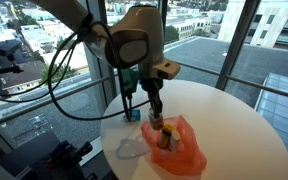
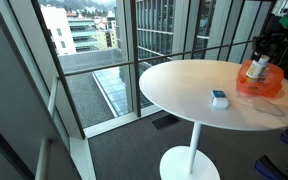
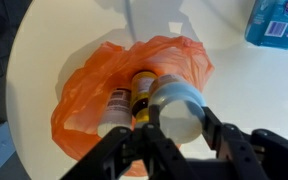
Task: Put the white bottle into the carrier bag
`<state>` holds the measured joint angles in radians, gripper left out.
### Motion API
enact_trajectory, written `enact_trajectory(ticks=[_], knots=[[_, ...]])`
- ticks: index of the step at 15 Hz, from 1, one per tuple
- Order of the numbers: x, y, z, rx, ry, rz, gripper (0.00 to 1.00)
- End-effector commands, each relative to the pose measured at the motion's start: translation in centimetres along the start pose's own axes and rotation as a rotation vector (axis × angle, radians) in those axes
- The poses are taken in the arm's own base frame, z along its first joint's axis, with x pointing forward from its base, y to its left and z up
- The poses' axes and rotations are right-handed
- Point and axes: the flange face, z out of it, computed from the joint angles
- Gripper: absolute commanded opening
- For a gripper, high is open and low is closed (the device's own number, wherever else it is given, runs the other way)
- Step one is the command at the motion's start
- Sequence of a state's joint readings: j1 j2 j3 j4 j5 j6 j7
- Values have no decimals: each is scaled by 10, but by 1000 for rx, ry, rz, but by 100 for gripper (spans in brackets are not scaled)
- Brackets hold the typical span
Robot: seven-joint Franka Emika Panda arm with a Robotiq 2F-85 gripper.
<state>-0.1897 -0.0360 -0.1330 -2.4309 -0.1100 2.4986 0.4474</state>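
Observation:
My gripper (image 3: 177,118) is shut on the white bottle (image 3: 176,105), which has a pale blue top and is held upright over the open orange carrier bag (image 3: 84,95). The bag lies on the round white table and holds two other bottles, one with a yellow label (image 3: 142,90) and one with a white label (image 3: 117,100). In an exterior view the gripper (image 1: 155,118) hangs right over the bag (image 1: 189,150). In the far exterior view the gripper (image 2: 261,60) and bag (image 2: 259,82) show at the table's far side.
A blue and white box (image 3: 275,22) stands on the table (image 3: 234,80) beside the bag; it also shows in both exterior views (image 1: 132,114) (image 2: 219,98). Glass walls and a railing surround the table. Black cables hang from the arm.

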Motion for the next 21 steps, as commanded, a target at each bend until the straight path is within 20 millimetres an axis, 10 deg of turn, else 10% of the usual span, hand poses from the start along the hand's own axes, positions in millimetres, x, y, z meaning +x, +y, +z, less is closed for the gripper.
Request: enact_trajectory(ticks=[1,11,14,18,21], knots=[[14,0,15,-9,4,-1,19],[27,22,48,-69,-107,68,22],[28,24,48,-80,-144,70,70],[27,21,41,-75,-185,73,99],[25,18,31,-44,-202,74,100]])
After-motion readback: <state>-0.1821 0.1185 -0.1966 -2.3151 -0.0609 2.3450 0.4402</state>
